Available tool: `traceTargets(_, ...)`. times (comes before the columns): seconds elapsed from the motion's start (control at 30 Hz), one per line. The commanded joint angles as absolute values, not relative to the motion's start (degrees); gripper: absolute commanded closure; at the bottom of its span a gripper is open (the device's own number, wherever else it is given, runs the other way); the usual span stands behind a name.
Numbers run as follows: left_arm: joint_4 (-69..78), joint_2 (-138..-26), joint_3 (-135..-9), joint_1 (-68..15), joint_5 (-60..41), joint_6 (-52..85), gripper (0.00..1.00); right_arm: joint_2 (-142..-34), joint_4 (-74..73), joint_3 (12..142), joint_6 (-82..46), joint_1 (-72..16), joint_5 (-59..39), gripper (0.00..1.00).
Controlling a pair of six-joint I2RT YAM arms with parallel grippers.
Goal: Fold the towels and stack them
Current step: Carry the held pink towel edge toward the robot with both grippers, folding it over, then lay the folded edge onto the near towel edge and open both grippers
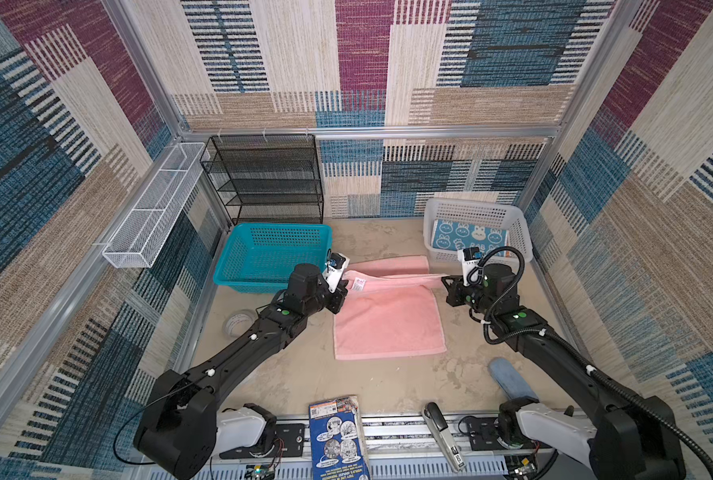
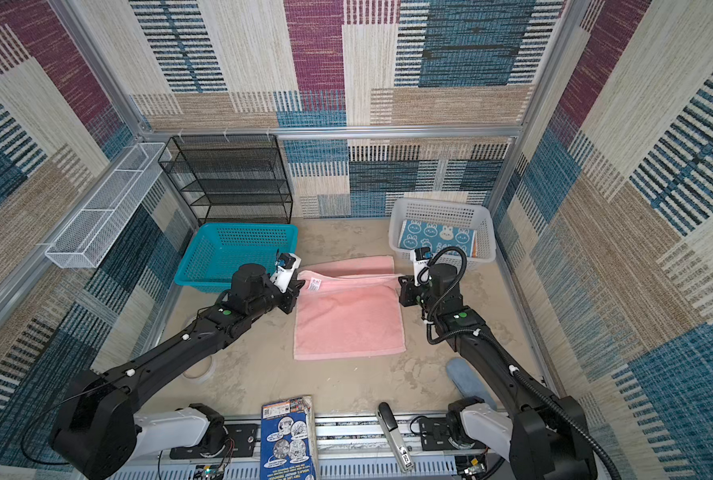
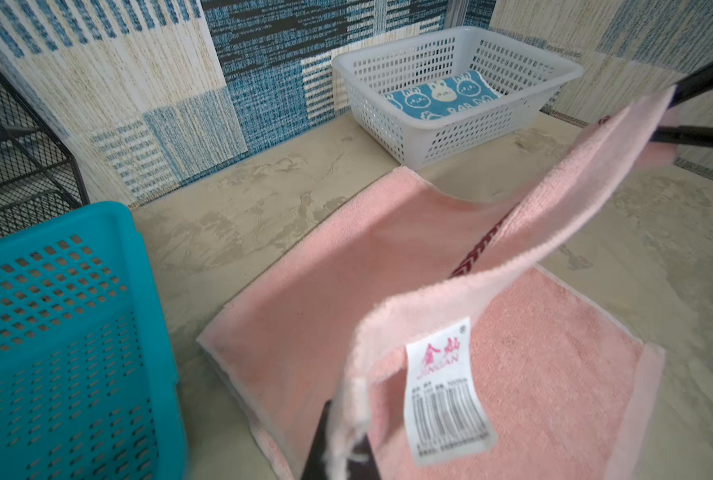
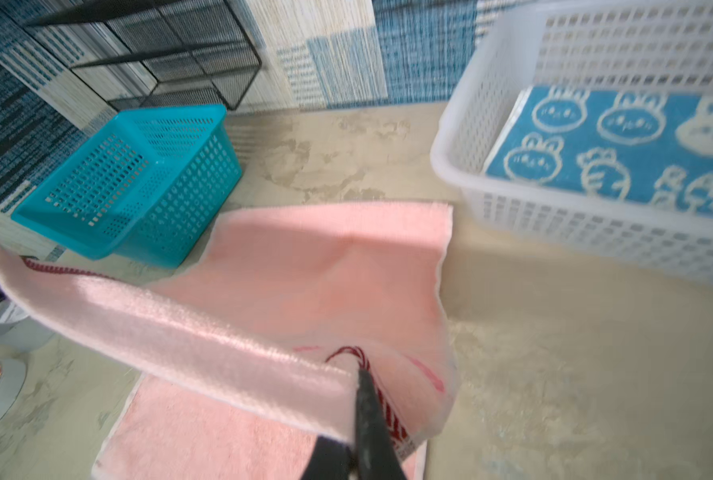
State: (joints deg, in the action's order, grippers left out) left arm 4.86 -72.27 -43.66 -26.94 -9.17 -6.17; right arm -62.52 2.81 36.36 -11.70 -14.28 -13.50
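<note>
The pink towel (image 1: 388, 328) (image 2: 346, 328) lies in the middle of the table, and its far part is lifted into a taut band. My left gripper (image 1: 343, 286) (image 3: 342, 449) is shut on the band's left corner, beside the white barcode label (image 3: 446, 395). My right gripper (image 1: 446, 280) (image 4: 359, 415) is shut on the right corner, at the red stitched stripe. Under the band more pink cloth lies flat towards the back. The blue rabbit-print towel (image 1: 467, 239) (image 4: 621, 149) lies folded in the white basket (image 1: 477, 208). A thin orange edge (image 2: 475, 245) shows beneath it.
A teal basket (image 1: 271, 257) stands at the back left, close to my left wrist. Behind it are a black mesh shelf (image 1: 263, 178) and a white wire tray (image 1: 155, 208) on the wall. A tape roll (image 1: 238, 322), a blue cloth (image 1: 510, 378), a book (image 1: 338, 436) and a stapler (image 1: 442, 432) lie nearer the front.
</note>
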Motion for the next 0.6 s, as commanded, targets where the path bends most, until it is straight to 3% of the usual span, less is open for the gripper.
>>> traceTargets(0.0,5.69,-71.28,-41.56,-27.37,-7.21,-2.49,1.0,-61.43,1.38,32.48,-17.38,-14.27,-16.59,1.0)
traceTargets(0.57,6.5,-69.95,-31.23,-32.69,-4.78,9.79,1.0,-54.69,0.63,19.11,-24.55,-17.1,-21.79,1.0)
